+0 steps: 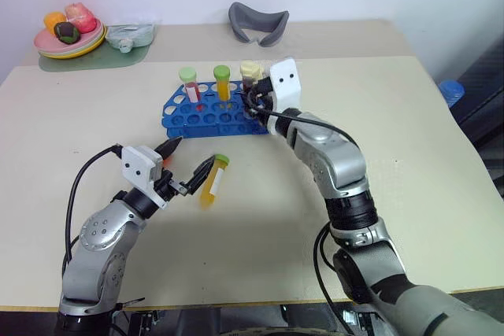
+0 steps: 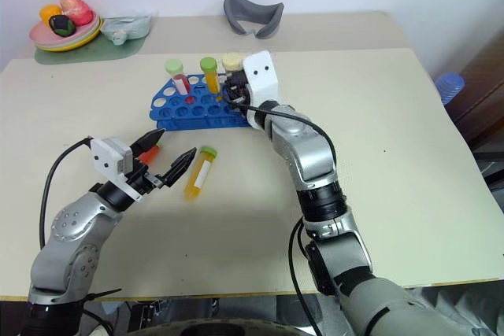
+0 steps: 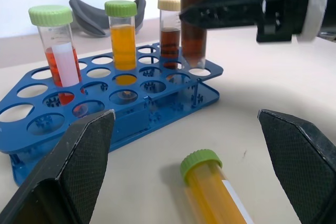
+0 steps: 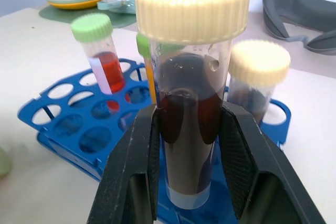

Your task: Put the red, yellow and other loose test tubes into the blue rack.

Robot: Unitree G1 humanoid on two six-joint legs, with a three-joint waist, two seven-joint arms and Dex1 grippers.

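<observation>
The blue rack (image 1: 206, 120) stands mid-table and holds a red tube (image 3: 58, 56), a yellow tube (image 3: 123, 40) and a dark brown tube with a cream cap (image 3: 169, 35). My right gripper (image 4: 191, 124) is shut on a second dark brown, cream-capped tube (image 4: 191, 77). It holds this tube upright, with the lower end at a hole on the rack's right end. A loose yellow tube with a green cap (image 1: 214, 179) lies on the table in front of the rack. My left gripper (image 1: 193, 155) is open just left of that tube, holding nothing.
A plate of toy fruit (image 1: 47, 43) and a pale green dish (image 1: 130, 35) sit at the far left corner. A grey curved object (image 1: 258, 23) lies behind the rack. A blue item (image 1: 450, 90) sits beyond the table's right edge.
</observation>
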